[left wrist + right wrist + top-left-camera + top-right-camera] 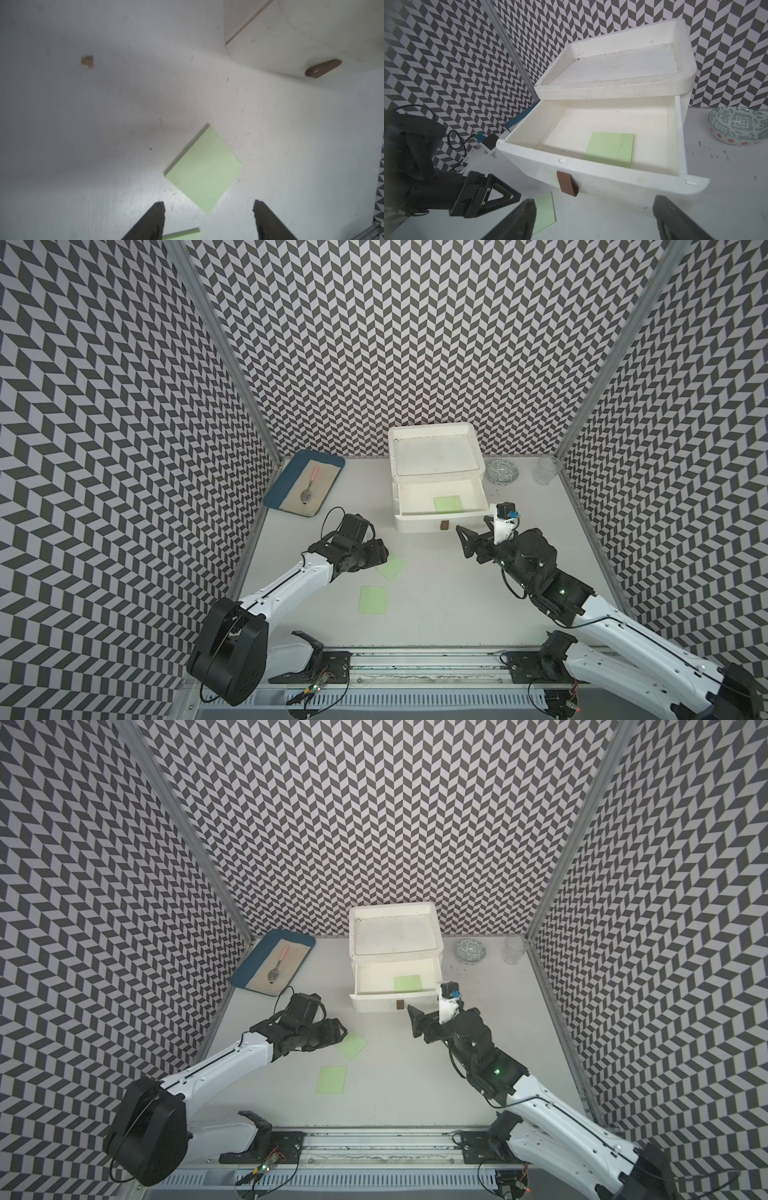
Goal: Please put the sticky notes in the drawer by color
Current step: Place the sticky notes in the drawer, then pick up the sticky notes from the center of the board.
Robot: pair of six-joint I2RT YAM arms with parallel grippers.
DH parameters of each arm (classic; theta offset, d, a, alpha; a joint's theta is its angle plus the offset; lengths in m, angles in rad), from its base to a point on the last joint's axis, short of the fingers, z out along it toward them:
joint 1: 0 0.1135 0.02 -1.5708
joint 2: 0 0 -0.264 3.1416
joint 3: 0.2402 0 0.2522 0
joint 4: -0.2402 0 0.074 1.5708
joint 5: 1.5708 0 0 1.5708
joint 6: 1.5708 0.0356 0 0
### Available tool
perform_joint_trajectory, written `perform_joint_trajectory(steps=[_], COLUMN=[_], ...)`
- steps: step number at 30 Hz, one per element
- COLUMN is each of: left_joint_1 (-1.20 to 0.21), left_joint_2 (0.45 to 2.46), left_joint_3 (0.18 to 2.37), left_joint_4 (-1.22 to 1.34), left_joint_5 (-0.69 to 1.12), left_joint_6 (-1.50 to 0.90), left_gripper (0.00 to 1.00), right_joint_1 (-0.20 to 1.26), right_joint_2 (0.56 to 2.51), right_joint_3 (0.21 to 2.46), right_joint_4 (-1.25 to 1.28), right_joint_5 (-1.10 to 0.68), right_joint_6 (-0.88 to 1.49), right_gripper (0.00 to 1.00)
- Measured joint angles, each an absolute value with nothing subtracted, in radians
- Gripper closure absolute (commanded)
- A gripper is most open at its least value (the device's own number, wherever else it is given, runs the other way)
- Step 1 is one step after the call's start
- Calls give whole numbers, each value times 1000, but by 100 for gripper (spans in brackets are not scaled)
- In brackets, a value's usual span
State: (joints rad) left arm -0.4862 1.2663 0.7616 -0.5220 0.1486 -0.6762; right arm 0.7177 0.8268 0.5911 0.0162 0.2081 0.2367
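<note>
Gently, with left hand (208, 204) wide open, empty and straddling a corner of the green sticky note (204, 168) on the tabletop (83, 124), lower, pinch that corner without creasing, carry to the open drawer (419, 521) holding another green note (448, 503).

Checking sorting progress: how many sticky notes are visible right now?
3, all green: a note inside the open drawer, a second note on the table just ahead of the left gripper, a third note nearer the robot's base. More may be hidden.

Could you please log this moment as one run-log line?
drawer: open, one green note inside | left gripper: open at table note | right gripper: open, empty | other table note: loose
</note>
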Motion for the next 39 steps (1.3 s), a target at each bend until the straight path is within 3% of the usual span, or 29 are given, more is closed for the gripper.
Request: perform_joint_trajectory(steps=[3,8,15,39], left_joint_1=[-561,-686,-701,-826], left_joint_2=[1275,1288,1285,1479], left_joint_3=[803,817,725,780], left_joint_4=[-671,-824,-895,-840], left_joint_5=[132,110,71,-15], left_joint_6=[-695,-725,-765,-781], left_gripper=[1,1,1,5], right_joint_1=[718,718,718,718], right_joint_2=[801,781,778,780], right_joint_3=[576,558,552,543], right_joint_4=[33,51,55,61], right_joint_5=[208,208,208,214], right_joint_6=[242,255,265,271], right_gripper=[7,7,7,6])
